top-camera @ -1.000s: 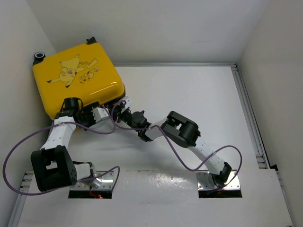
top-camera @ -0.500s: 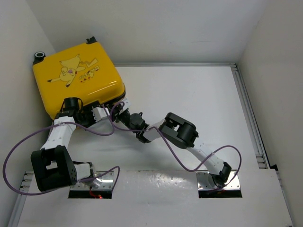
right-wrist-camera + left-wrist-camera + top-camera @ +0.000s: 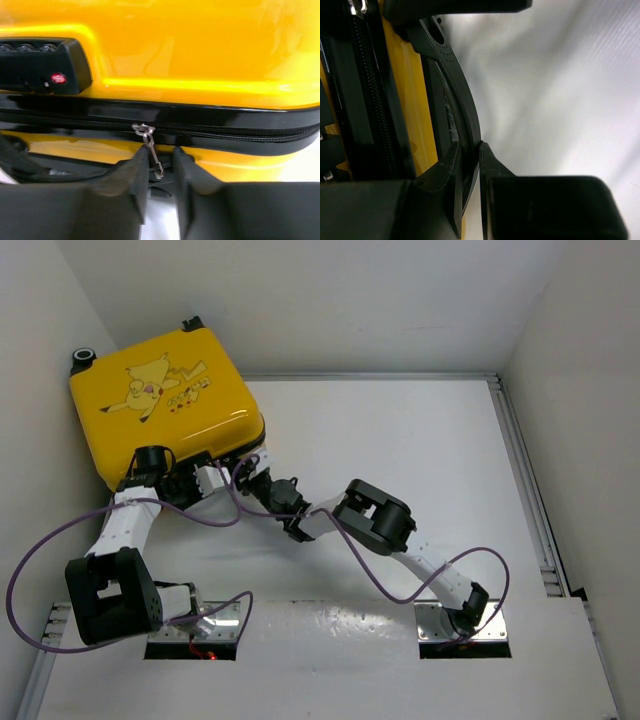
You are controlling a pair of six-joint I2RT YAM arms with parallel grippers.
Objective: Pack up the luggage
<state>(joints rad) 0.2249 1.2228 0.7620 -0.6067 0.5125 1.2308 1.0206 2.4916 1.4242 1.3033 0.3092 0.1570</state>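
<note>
The luggage, a yellow hard-shell suitcase with a Pikachu picture, lies closed at the back left of the table. My left gripper sits at its near side. In the left wrist view that gripper is shut on a curved black handle beside the yellow shell. My right gripper is just to the right of it. In the right wrist view its fingers stand slightly apart with the metal zipper pull dangling between them, under the black zipper seam.
A black combination lock sits left of the zipper pull. White walls close in at the left, back and right. One luggage wheel touches the left wall. A metal rail runs along the table's right edge.
The right arm has turned its gripper slightly, bringing its fingers closer together. The left arm and the suitcase have stayed still.
</note>
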